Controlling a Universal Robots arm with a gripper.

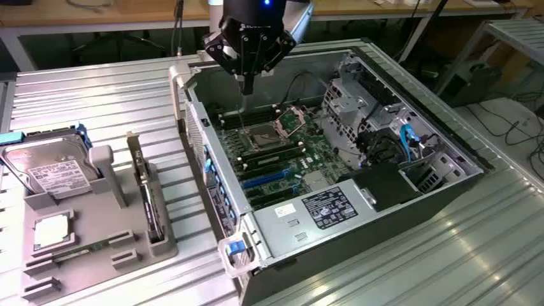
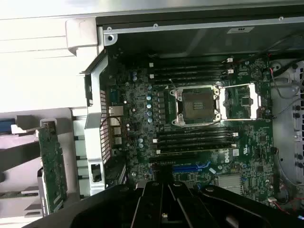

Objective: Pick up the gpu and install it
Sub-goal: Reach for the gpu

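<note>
The gpu (image 1: 150, 194) is a thin green card that stands on edge in a slot of the grey holder (image 1: 127, 255) at the exterior view's left. The wrist view shows its green board (image 2: 51, 167) beside the case wall. My gripper (image 1: 246, 86) hangs over the far end of the open computer case, above the motherboard (image 1: 281, 153), well apart from the gpu. Its fingers point down, shut with nothing between them. In the wrist view the dark gripper (image 2: 159, 183) sits over the motherboard (image 2: 199, 123) near the blue card slots (image 2: 190, 167).
The open computer case (image 1: 429, 121) lies on its side on a ribbed metal table (image 1: 102, 102). A silver hard drive (image 1: 55, 172), a square chip (image 1: 51, 229) and a narrow memory stick (image 1: 81, 252) share the holder. Cables and a drive cage (image 1: 357, 102) crowd the case's right.
</note>
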